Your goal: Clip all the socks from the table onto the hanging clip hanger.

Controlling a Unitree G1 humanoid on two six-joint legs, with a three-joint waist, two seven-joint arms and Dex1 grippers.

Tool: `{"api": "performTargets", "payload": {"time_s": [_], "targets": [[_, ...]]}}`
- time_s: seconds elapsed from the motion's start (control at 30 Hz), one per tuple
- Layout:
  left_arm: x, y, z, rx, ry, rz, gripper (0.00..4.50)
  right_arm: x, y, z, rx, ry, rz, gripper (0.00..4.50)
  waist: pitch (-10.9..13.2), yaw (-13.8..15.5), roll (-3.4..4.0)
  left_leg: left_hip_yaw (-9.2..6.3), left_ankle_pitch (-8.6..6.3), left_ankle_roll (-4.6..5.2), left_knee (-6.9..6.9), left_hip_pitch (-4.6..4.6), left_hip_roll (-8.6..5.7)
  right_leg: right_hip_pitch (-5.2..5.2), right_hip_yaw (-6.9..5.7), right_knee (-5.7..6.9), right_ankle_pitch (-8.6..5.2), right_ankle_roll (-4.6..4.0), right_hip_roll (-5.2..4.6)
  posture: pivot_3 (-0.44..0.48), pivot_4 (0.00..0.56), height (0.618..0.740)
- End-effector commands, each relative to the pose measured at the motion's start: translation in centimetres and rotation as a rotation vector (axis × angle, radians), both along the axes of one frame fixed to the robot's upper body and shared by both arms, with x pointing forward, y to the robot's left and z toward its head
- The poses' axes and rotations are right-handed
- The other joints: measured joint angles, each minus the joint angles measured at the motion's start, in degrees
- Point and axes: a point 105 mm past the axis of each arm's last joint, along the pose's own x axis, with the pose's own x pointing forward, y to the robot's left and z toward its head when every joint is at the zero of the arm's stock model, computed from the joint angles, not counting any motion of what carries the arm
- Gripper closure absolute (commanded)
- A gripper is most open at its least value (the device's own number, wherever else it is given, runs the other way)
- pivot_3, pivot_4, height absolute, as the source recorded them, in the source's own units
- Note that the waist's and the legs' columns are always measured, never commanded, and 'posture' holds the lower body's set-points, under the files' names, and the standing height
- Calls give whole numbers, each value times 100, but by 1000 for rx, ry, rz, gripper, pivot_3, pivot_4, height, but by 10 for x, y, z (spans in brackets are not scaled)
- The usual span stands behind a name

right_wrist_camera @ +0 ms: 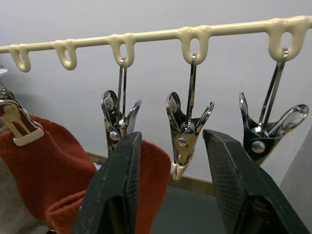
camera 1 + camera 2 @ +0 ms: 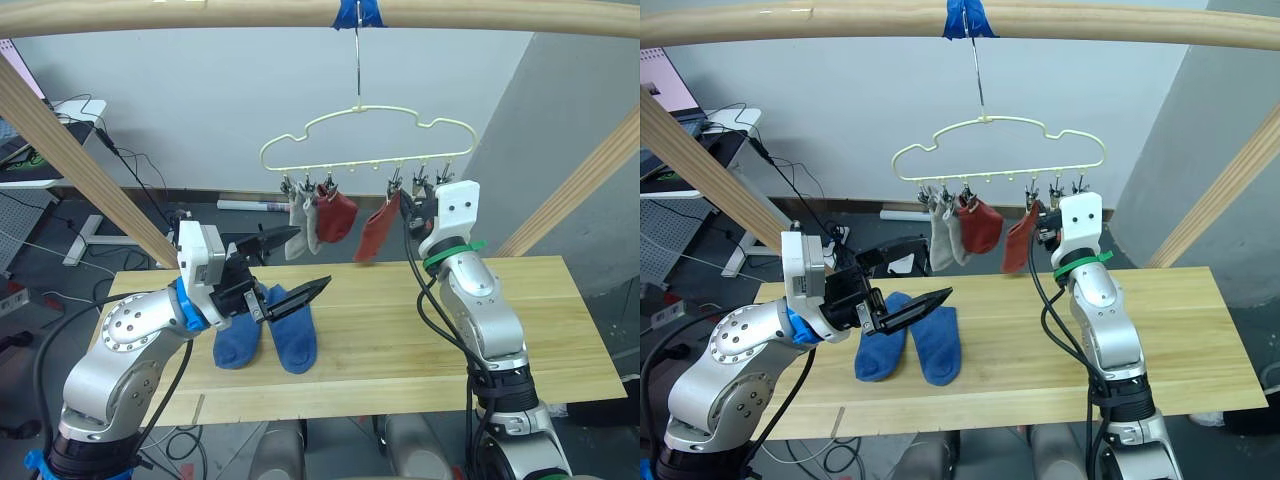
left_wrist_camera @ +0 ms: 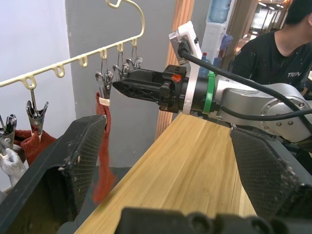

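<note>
The pale-yellow clip hanger (image 2: 368,112) hangs from a hook on the top beam. Two grey socks (image 2: 300,225) and two rust-red socks (image 2: 336,216) (image 2: 378,232) hang from its clips. Two blue socks (image 2: 268,338) lie side by side on the table (image 2: 420,330), left of the middle. My left gripper (image 2: 290,266) is open and empty, held well above the table. My right gripper (image 1: 173,139) is raised to the hanger's right end, open, with a bare metal clip (image 1: 186,139) between its fingers (image 1: 117,190). A red sock (image 1: 152,178) hangs on the neighbouring clip.
A pale round beam (image 2: 200,15) runs across the top, and slanted beams (image 2: 70,150) (image 2: 585,185) stand at both sides of the table. A person in a black shirt (image 3: 285,44) sits beyond the table's right end. Desks and cables lie on the floor behind.
</note>
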Motion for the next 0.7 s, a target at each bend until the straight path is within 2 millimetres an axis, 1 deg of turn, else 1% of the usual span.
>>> {"api": "performTargets", "payload": {"time_s": [0.03,0.33,0.7], "targets": [[-7,-1,6,17,-49,-6,0,-1,-2,20,8,-82,-14,2413,0,-2,0,1,0,0,0,0,0,0,1,0,0,0,0,-39,201,740],[-4,-1,5,23,-59,-2,0,0,3,24,8,-97,3,2413,0,3,0,0,0,0,0,0,0,0,0,1,0,-1,0,-42,201,740],[-4,-2,4,22,-58,-10,0,5,3,26,22,-101,-17,2413,-2,3,0,-1,0,0,0,1,0,0,-1,3,1,-1,0,-43,194,740]]}}
